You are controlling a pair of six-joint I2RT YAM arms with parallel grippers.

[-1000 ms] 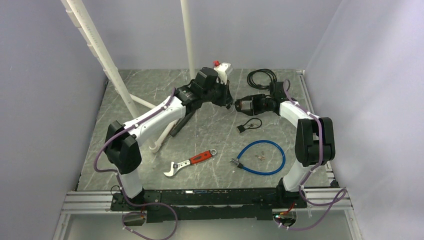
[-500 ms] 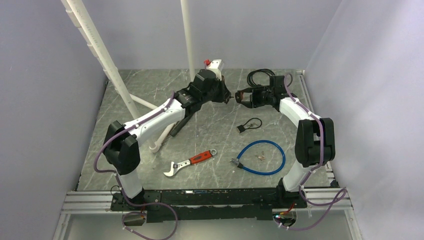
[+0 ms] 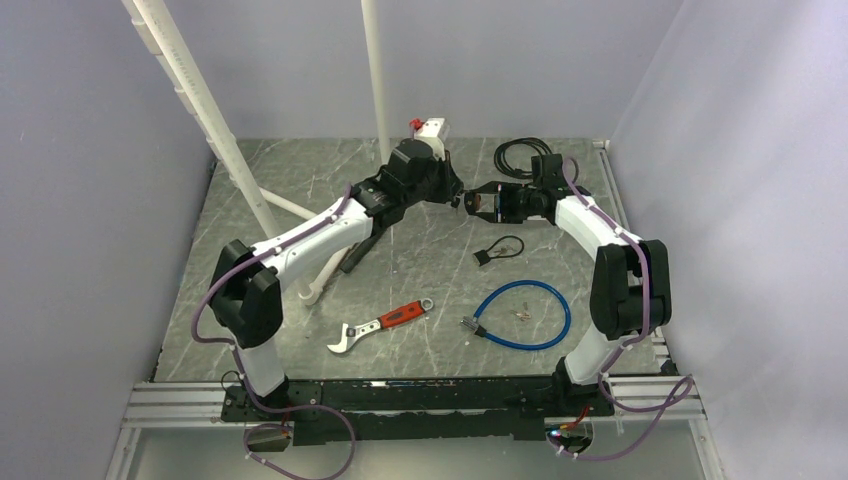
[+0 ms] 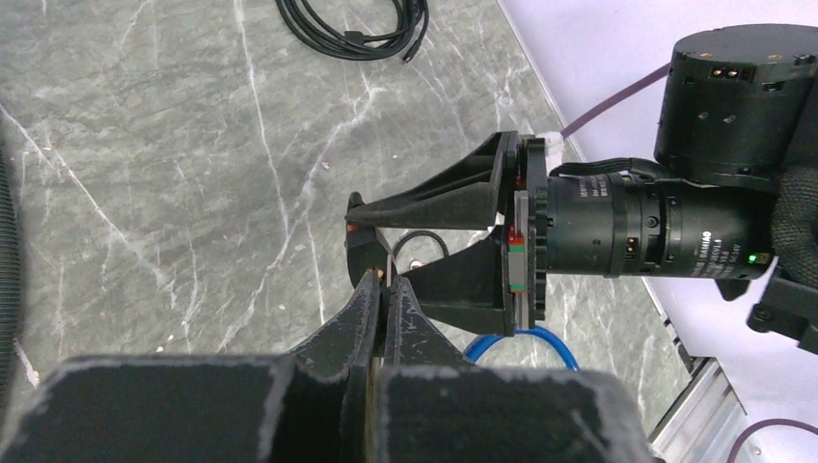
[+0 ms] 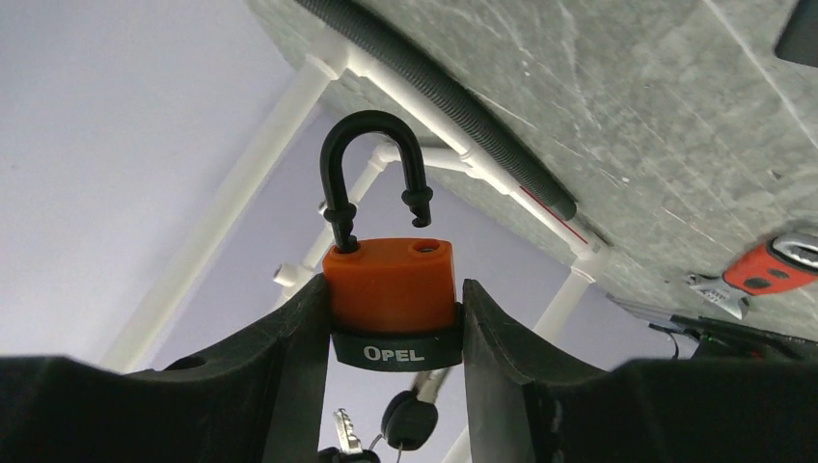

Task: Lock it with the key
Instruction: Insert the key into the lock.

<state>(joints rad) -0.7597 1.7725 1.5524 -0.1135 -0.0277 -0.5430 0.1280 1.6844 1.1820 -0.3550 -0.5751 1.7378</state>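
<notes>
An orange padlock (image 5: 391, 280) with a black base and an open black shackle (image 5: 371, 154) is clamped between my right gripper's fingers (image 5: 393, 287). A key (image 5: 410, 420) with a black head sits in its underside, and a second key (image 5: 344, 424) dangles from the ring. In the top view the right gripper (image 3: 472, 203) holds the padlock (image 3: 482, 205) above the far middle of the table. My left gripper (image 3: 455, 197) meets it tip to tip. In the left wrist view, the left gripper (image 4: 384, 280) is shut higher above the table than the right gripper (image 4: 359, 236). A thin metal sliver shows at its tips; whether it is pinched is unclear.
A small black padlock (image 3: 497, 248), a blue cable lock (image 3: 525, 313) and a red-handled wrench (image 3: 383, 323) lie on the marble table (image 3: 300, 180). A black cable coil (image 3: 520, 155) lies at the back. White pipes (image 3: 225, 140) and a black hose (image 3: 362, 245) stand at the left.
The right gripper lifted the padlock a little. The left wrist turned and shifted slightly, so the two grippers now meet.
</notes>
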